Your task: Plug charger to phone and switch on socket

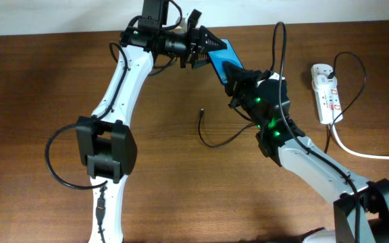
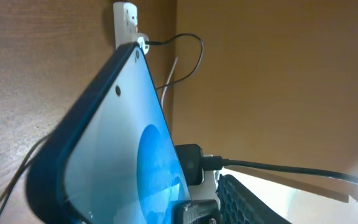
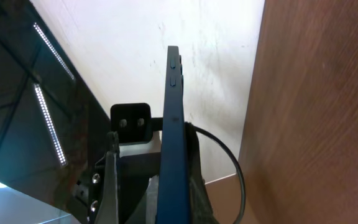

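The phone (image 1: 220, 57), blue screen up, is held above the table at the back between both grippers. My left gripper (image 1: 199, 47) is closing on its left end; the blue screen (image 2: 135, 155) fills the left wrist view. My right gripper (image 1: 238, 75) grips its right end; the right wrist view shows the phone edge-on (image 3: 173, 112) between the fingers. The charger's black plug tip (image 1: 201, 111) lies loose on the table below the phone, and its thin cable curves right under the right arm. The white socket (image 1: 325, 91) lies at the right; it also shows in the left wrist view (image 2: 125, 18).
The socket's thick white cord (image 1: 363, 152) runs off the right edge. A thin black cable loops above the socket (image 1: 356, 62). The wooden table (image 1: 32, 88) ends at a pale wall along the back.
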Tool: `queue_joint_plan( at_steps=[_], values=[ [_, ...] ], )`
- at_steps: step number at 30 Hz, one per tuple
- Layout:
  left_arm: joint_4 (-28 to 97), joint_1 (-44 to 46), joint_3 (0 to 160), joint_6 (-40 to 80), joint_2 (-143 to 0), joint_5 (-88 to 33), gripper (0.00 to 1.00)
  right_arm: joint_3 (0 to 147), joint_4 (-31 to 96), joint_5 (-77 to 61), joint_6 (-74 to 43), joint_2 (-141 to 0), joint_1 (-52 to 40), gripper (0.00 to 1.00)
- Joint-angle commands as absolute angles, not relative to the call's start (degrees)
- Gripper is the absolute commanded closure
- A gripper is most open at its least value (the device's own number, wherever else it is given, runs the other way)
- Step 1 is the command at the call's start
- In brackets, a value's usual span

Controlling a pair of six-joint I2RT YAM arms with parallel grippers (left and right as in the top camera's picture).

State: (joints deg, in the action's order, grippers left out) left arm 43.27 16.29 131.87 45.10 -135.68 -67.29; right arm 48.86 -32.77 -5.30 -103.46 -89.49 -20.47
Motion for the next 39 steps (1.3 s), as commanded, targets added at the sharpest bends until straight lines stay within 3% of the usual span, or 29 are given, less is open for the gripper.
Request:
queue_joint_plan(
  at_steps=[1,14,17,20,25,30,39],
  values=[
    [43.09,17.04,132.05,47.16,-135.63,-69.67,0.52,49.84,-33.93,-4.64,-102.45,-89.73,-21.06,0.96],
    [43.07,17.52,132.05,48.40,-135.63,-65.04,0.87,49.84,-33.87,-4.27,-102.28,-89.73,-22.87,0.96],
    [43.07,17.52,132.05,48.40,-135.63,-64.40,1.00,49.84,-32.88,-4.25,-102.28,-89.73,-22.87,0.96],
    [43.07,17.52,132.05,48.40,-135.63,-64.03,1.00,49.84,-32.80,-4.25,-102.28,-89.73,-22.87,0.95],
    [42.85,17.47,132.05,48.38,-135.63,-63.99,1.00,49.84,-32.84,-4.27,-102.30,-89.73,-22.87,0.67],
    [42.85,16.64,132.05,48.29,-135.63,-62.48,1.00,49.84,-32.82,-4.49,-102.30,-89.73,-22.87,0.52],
    [48.14,6.74,132.05,35.07,-135.63,-65.80,1.00,49.82,-29.47,-8.01,-91.55,-89.73,-22.81,0.50]
  ],
)
